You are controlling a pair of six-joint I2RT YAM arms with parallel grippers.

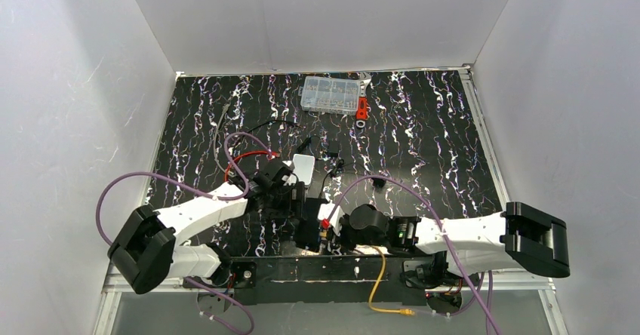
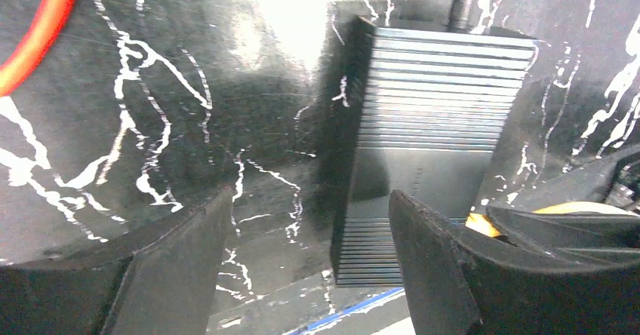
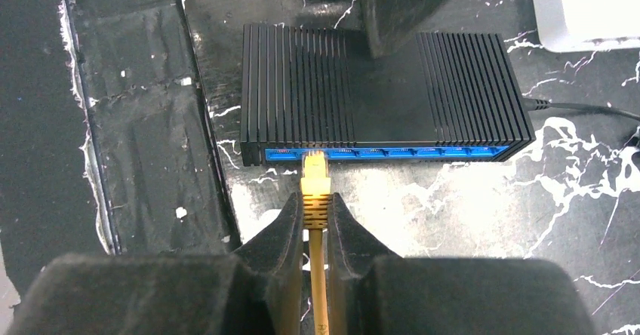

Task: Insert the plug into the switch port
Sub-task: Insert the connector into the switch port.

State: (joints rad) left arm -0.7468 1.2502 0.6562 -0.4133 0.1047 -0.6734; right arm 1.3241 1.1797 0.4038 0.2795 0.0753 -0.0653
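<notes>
Where one plug (image 3: 314,170) meets one switch port (image 3: 309,154), right pincer (image 3: 315,214) just behind, clamped on it; left pincer (image 2: 309,195) gapes empty over one black box (image 3: 377,86).

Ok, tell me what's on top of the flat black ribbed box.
Only one dark finger of the left gripper stands over the black ribbed box; the lid beneath it is hidden, so contact cannot be told.

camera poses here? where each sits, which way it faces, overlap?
Top external: above and behind the bases, looking down at the table; left arm and right arm show.
Left wrist: above the switch, looking down; open left gripper at the bottom.
Right wrist: low, facing the port row; right gripper pinches the plug.
Shared: both wrist views show the switch.
</notes>
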